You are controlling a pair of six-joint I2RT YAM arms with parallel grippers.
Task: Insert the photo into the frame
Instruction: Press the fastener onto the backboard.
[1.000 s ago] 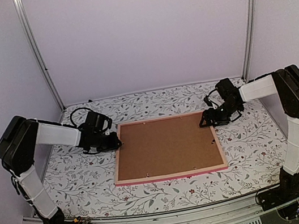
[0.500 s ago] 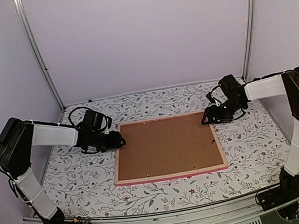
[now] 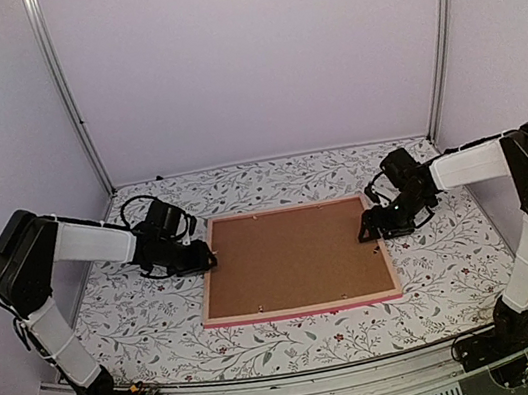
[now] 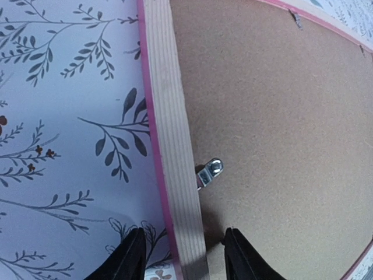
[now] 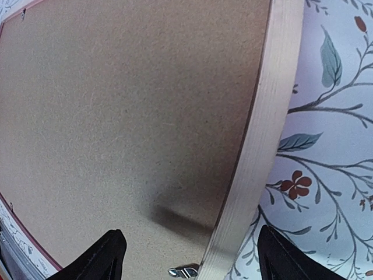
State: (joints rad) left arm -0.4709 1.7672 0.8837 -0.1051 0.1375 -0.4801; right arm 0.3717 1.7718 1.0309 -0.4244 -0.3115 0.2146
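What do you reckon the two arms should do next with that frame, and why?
Probably close both end effectors on the side rails of the frame. The left end effector and the right end effector each stand open astride a rail, with the backing board facing up, so gripping seems the natural step.

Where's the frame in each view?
Top: frame lies flat at picture centre, back up.
Left wrist: its left rail runs top to bottom, just left of centre.
Right wrist: its right rail runs top to bottom, right of centre.
Shared: brown backing board inside the rails.
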